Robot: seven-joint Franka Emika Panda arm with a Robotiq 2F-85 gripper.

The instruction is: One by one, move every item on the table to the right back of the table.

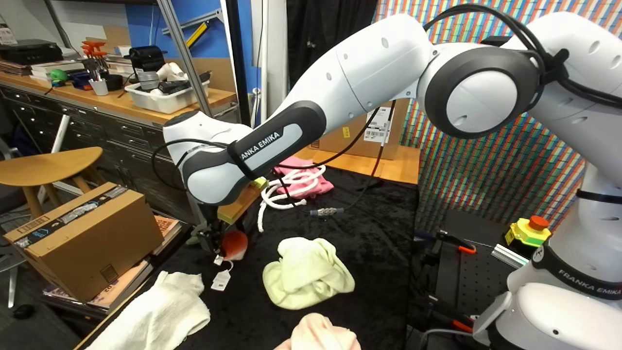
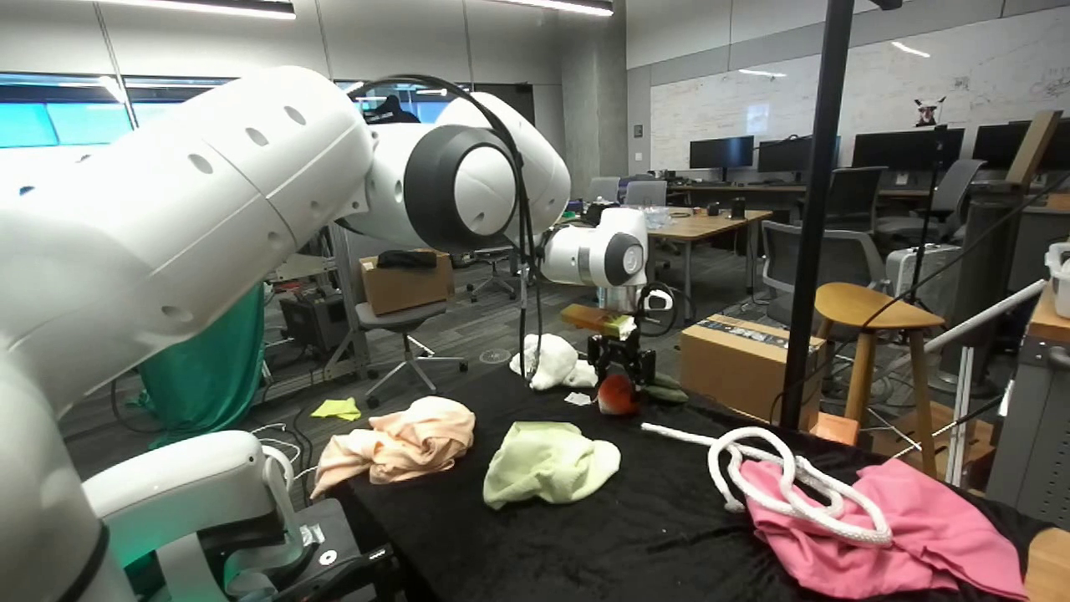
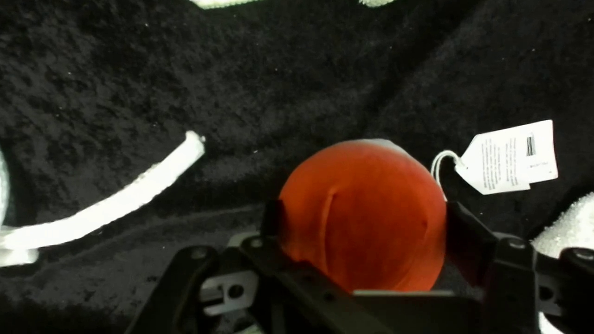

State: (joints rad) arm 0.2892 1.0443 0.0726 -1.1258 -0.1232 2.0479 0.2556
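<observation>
My gripper [image 3: 363, 227] stands wide around a small red object [image 3: 366, 208] on the black table [image 1: 374, 257]. Both pads lie close against its sides; whether they press on it I cannot tell. A white tag [image 3: 510, 157] is looped to the red object. A pale yellow-green cloth [image 1: 306, 272] lies crumpled mid-table, beside a cream-peach cloth [image 2: 418, 439]. At the table's side is a white cloth [image 1: 160, 311]. The white looped rope [image 2: 679, 433] rests partly on the pink cloth [image 2: 928, 518], and its end shows in the wrist view.
A dark green thing [image 2: 666, 390] lies just beyond the gripper. Past the table edge stands a cardboard box [image 1: 87, 243]. Another cardboard box [image 1: 359, 136] sits on a wooden surface behind the pink cloth. The arm's black cable hangs over the table near the rope.
</observation>
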